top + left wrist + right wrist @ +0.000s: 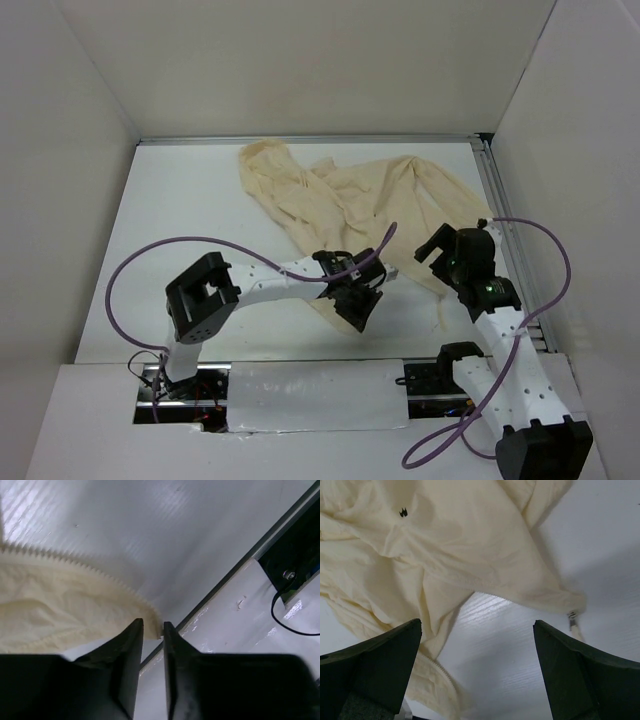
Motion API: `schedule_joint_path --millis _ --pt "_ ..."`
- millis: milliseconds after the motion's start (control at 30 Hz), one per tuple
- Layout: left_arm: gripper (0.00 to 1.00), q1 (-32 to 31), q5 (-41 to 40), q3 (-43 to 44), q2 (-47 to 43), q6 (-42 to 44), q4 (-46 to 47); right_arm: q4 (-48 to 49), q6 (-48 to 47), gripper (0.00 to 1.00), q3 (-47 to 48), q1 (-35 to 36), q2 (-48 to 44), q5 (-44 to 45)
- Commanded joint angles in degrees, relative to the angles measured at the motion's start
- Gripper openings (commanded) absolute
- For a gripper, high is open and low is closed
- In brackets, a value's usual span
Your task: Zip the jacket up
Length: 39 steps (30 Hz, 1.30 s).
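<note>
Black left gripper [152,630]: nearly closed, seemingly pinching the jacket [340,200] at its hem corner; toothed edge [75,562] runs away leftward.
Right gripper [477,625]: spread wide, empty, above fabric.
Zipper pull [572,619]: just beyond its right finger; right arm nearer.
Jacket: crumpled ahead of both arms, hood [265,165] farthest.

White table [190,200], plain white walls [300,60]
</note>
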Motion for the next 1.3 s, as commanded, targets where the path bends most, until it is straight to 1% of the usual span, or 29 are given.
schedule_joint_path --millis 0,33,67,100,233,333,433,467,533,567,633,667,700,733,767,800,867,900,967,1000,1033,1067,1100,1133,1167,1200,1233,1267 --pt "0.40 2.8 3.6 -0.6 -3.6 -1.8 0.9 0.1 -1.8 1.00 -0.3 -2.1 -0.6 -3.3" --pt "0.50 2.9 3.6 -1.1 -4.2 -1.9 1.0 0.5 -2.1 1.00 -0.6 -2.2 -0.4 -3.9" --pt "0.79 2.8 2.6 -1.4 -5.9 -2.0 1.0 0.6 -2.3 1.00 -0.6 -2.4 -0.2 -4.5" --pt "0.99 2.9 2.3 -1.9 -6.7 -2.0 0.7 0.7 -2.5 1.00 -0.5 -2.5 -0.1 -5.5" --pt "0.99 2.8 1.7 -5.1 -11.9 -3.1 1.2 2.0 -3.9 1.00 -0.8 -2.5 -0.4 -6.3" --pt "0.99 3.4 -1.3 -8.1 -16.2 -6.0 0.1 2.4 -5.1 1.00 -0.9 -2.3 -0.2 -6.3" --pt "0.99 6.6 -1.7 -11.8 -17.2 -8.3 1.0 2.9 -6.2 1.00 -1.2 -1.5 0.9 -6.3" --pt "0.99 9.4 -1.3 -13.4 -17.2 -8.3 1.7 3.0 -6.2 1.00 -1.2 -0.3 1.4 -7.6" --pt "0.99 12.4 0.6 -14.8 -16.4 -8.5 5.3 3.8 -5.9 1.00 -1.1 1.1 3.1 -6.8" --pt "0.99 15.6 1.5 -15.6 -16.0 -8.5 6.5 3.9 -5.7 1.00 -1.0 2.4 3.8 -4.2" --pt "0.99 18.7 2.9 -15.4 -14.1 -8.8 8.3 5.1 -5.7 1.00 0.1 3.5 6.4 -3.1" --pt "0.99 21.2 3.1 -14.9 -13.4 -9.1 8.3 5.7 -6.0 1.00 0.8 5.1 7.1 -3.0" --pt "0.99 22.8 4.6 -15.3 -12.5 -9.1 8.6 7.2 -8.1 1.00 2.5 6.4 9.2 -4.1" --pt "0.99 22.8 5.0 -15.3 -12.4 -9.1 8.6 7.8 -9.4 1.00 3.8 7.8 10.3 -4.2" --pt "0.99 23.5 5.1 -17.1 -12.4 -9.2 9.4 8.1 -10.2 1.00 4.9 9.6 11.5 -4.2" --pt "0.98 23.9 5.1 -17.7 -12.3 -9.4 9.5 8.4 -11.9 1.00 6.6 13.1 14.3 -3.8" --pt "0.93 24.2 4.6 -20.2 -12.8 -9.9 9.4 9.2 -13.0 1.00 11.0 16.2 17.0 -2.7" --pt "0.91 24.2 4.7 -21.3 -13.6 -10.4 9.7 9.6 -14.2 1.00 13.9 19.3 19.6 -1.7" --pt "0.85 24.7 5.9 -24.8 -14.8 -10.5 10.9 11.9 -15.9 1.00 16.6 21.6 22.7 -2.4" --pt "0.82 24.9 6.5 -26.0 -15.5 -10.5 12.7 12.1 -16.9 1.00 20.4 22.7 26.7 -3.8" --pt "0.74 25.6 6.7 -28.8 -16.7 -10.5 14.0 11.4 -18.4 0.99 24.9 26.0 31.1 -4.8" --pt "0.74 25.6 6.7 -28.9 -16.7 -10.6 14.0 11.4 -19.0 0.99 24.9 26.1 31.1 -4.8" --pt "0.64 26.3 6.4 -29.3 -16.7 -10.9 14.1 10.8 -19.7 0.99 29.1 28.4 35.7 -5.0" --pt "0.60 26.8 6.2 -29.7 -16.6 -11.2 13.7 10.6 -20.5 0.98 31.4 29.3 37.7 -5.6" --pt "0.56 27.2 6.0 -29.9 -16.6 -11.4 13.4 10.4 -21.9 0.98 35.7 30.3 42.2 -6.2" --pt "0.46 27.9 6.2 -30.9 -17.0 -11.3 13.8 9.6 -22.5 0.97 38.0 31.6 44.6 -6.3" --pt "0.40 28.2 6.5 -31.6 -17.4 -11.5 13.8 8.9 -22.9 0.97 40.8 32.2 47.0 -6.3" --pt "0.31 28.4 7.0 -32.6 -18.0 -11.9 13.9 8.0 -23.9 0.96 46.6 32.7 52.5 -7.7"
